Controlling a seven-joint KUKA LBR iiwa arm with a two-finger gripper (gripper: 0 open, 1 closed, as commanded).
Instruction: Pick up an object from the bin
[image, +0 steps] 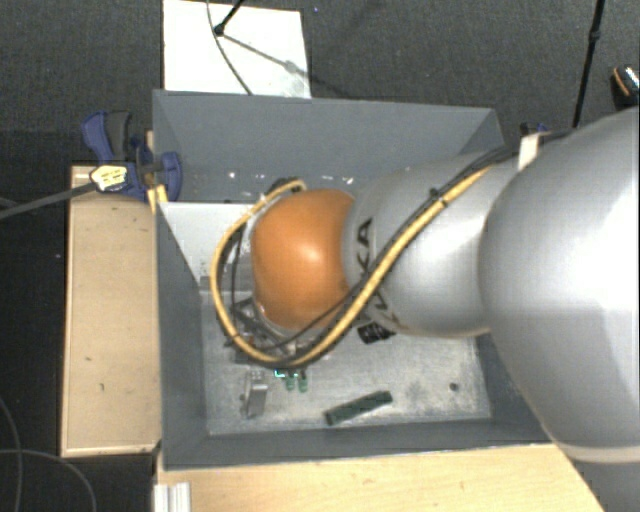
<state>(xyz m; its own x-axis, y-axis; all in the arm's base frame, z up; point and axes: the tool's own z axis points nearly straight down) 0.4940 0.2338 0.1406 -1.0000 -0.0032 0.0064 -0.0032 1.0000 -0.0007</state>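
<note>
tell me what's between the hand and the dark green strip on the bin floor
Nothing: in the camera view, the stretch of grey bin floor between the hand and the dark green strip is bare.

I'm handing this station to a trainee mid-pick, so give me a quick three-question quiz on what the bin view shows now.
1. True or false: the dark green strip lies flat on the floor of the bin.
2. Which side of the view is that strip nearest? A) top B) bottom C) left
3. Fill in: the rounded wrist cover is ____ in colour.
Key: 1 true; 2 B; 3 orange.
</note>
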